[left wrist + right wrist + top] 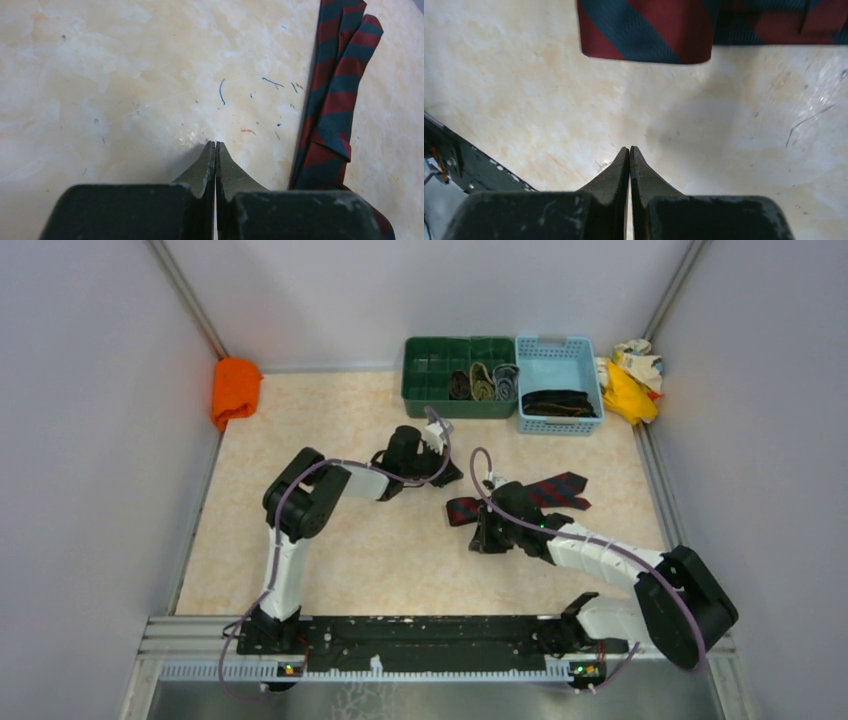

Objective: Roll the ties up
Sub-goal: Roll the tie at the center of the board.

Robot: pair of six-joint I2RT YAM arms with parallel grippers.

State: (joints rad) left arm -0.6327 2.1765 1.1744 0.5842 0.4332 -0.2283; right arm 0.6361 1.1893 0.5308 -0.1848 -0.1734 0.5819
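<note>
A dark red tie with dark teal stripes lies folded on the table, right of centre. It shows at the right edge of the left wrist view (330, 100) and along the top of the right wrist view (649, 30). My left gripper (447, 474) (215, 144) is shut and empty, low over bare table to the left of the tie. My right gripper (484, 538) (629, 148) is shut and empty, just near of the tie, and its wrist covers the tie's middle. Rolled brown (459, 385), olive (482, 383) and grey-blue (505, 381) ties stand in a green tray (430, 370).
A light blue basket (556, 352) holding black ties (558, 402) stands right of the green tray. An orange cloth (236, 390) lies at the far left edge. Yellow-and-cream rags (630, 375) lie at the far right. Walls enclose the table on three sides.
</note>
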